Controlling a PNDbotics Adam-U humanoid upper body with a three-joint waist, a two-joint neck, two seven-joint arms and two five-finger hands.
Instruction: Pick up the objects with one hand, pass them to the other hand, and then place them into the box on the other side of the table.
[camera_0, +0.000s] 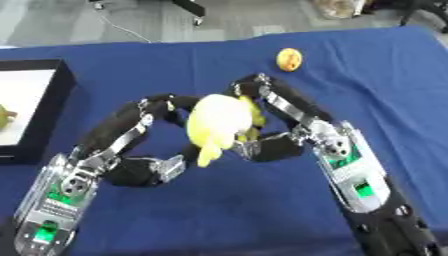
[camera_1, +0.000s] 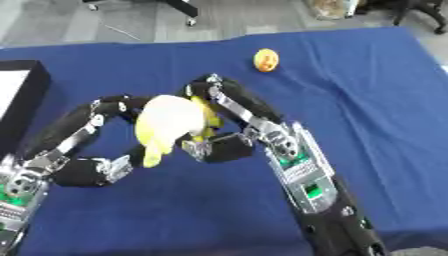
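Spread across nearly the whole view, a blue tablecloth (camera_0: 219, 210) over the table, with grey floor beyond the far edge. At the left edge, a black-walled box (camera_0: 54, 107) with a pale inside, holding something small and yellow-green (camera_0: 7, 117) just at the border of the left eye view; too little of it visible to name. Coming in from the lower left, the left arm (camera_0: 66, 192), black with silver joints and green lights; from the lower right, the right arm (camera_0: 359, 185), the same make. Near the middle of the cloth, above it, both hands brought together around one thing. Left hand (camera_0: 149, 110) curled in from the left, fingers arched over the top and thumb below, closed on the yellow toy. Right hand (camera_0: 271, 107) curled in from the right, fingers wrapped against the far side, thumb underneath, closed on it too. Between them, the yellow toy (camera_0: 219, 122), pale and rounded with a narrower yellow part hanging down; lifted clear of the cloth. Well apart, toward the far edge, a small orange ball (camera_0: 289, 59) lying alone on the cloth.
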